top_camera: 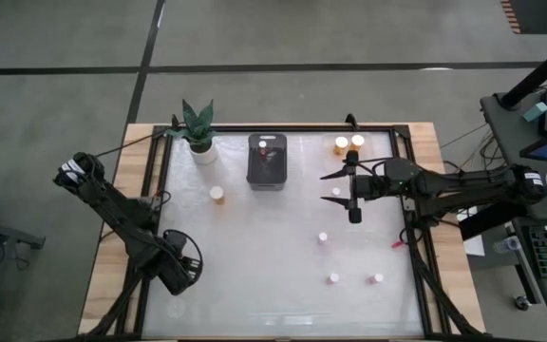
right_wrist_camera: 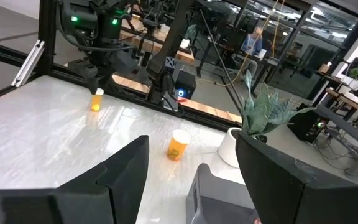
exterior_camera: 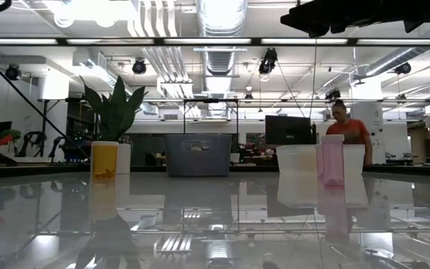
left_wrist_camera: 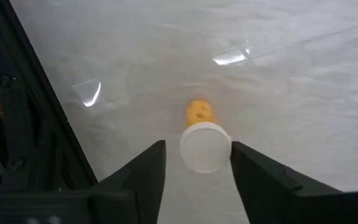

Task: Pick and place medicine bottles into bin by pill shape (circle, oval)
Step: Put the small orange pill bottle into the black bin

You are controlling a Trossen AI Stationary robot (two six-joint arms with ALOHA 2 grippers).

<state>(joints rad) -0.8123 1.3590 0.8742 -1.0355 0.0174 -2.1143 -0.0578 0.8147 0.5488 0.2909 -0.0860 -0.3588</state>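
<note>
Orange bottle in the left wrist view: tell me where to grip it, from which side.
Take the white cap across its round sides, coming down from above. The orange bottle seems to stand upright, cap uppermost, and the left gripper is open with a finger on either side. The right gripper waits open over mid-table.

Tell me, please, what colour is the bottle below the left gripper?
Orange bottle, white cap; left wrist view.
</note>
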